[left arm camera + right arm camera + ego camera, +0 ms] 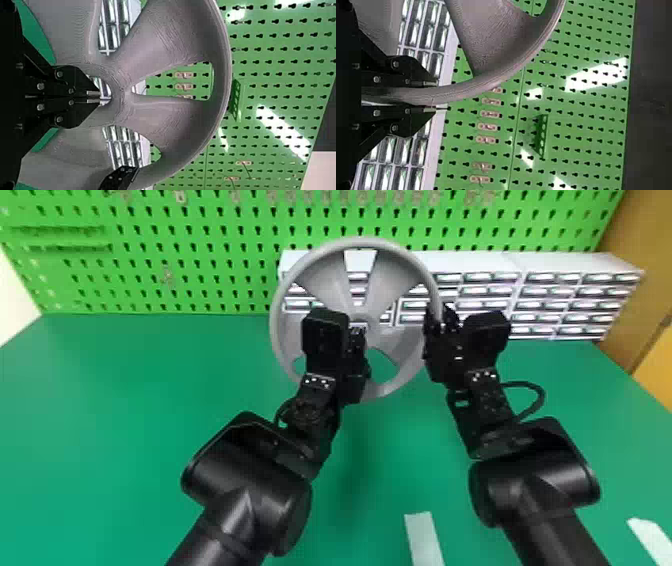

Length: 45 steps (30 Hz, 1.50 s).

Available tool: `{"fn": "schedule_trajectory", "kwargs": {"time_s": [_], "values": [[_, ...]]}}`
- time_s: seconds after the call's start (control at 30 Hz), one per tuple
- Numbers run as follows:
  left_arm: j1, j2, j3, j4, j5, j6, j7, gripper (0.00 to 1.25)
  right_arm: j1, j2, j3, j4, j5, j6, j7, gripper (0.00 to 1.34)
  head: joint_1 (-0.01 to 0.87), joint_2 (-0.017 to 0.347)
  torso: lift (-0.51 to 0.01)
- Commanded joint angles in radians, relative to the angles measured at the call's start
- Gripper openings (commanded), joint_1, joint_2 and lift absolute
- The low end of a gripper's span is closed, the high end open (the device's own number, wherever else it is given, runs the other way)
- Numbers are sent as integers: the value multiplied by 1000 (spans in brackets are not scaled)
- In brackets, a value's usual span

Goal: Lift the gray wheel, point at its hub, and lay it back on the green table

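Right, my right claw (pixel 440 315) has the gray wheel (pixel 317 280) by its rim (pixel 462 92), one flat finger on each side, both pressed in close around it. It's a solid grip at the wheel's right-hand edge as I look out from the head view. The wheel is up over the green counter (pixel 125 415), standing roughly on edge with its face turned toward me.

Over to my left claw (pixel 357 330), and that one's at the middle, in front of the wheel. From its wrist view, the left claw (pixel 99 97) has its fingers drawn together, nothing between them, tips aimed at the hub (pixel 118 85) and lined up with the opening there. Whether they're touching, I can't tell.

Behind the wheel, the white drawer units (pixel 465 262) run along the back of the counter, rows of small glossy fronts; any lettering on those is too small for me to make out. The bright green pegboard (pixel 197 250) rises behind them, with a row of small hooks (pixel 488 126) and a green perforated bracket (pixel 543 134) on it. Nearer me, two pale strips lie on the counter, one between my arms, the other off by the right edge.
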Motion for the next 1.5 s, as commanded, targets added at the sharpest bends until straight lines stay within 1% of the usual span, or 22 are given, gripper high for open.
{"fn": "schedule_trajectory", "kwargs": {"time_s": [0.0,0.9,1.13,1.37,1.47], "values": [[-1,0,0,0,-4,0,0,22,3,0,0,0,-2,-4,0,75,692,48,-93],[1,2,-2,0,-13,-2,0,22,4,0,0,-2,1,-8,-2,75,692,48,-93],[7,2,3,-2,-12,-8,-12,22,6,2,-7,-2,1,-10,0,75,692,48,-93],[21,15,13,-43,17,-6,-23,22,7,3,-10,-2,1,-10,-2,75,692,48,-93],[32,29,17,-75,31,-5,-32,22,7,3,-14,-2,1,-10,0,75,692,48,-93]]}}
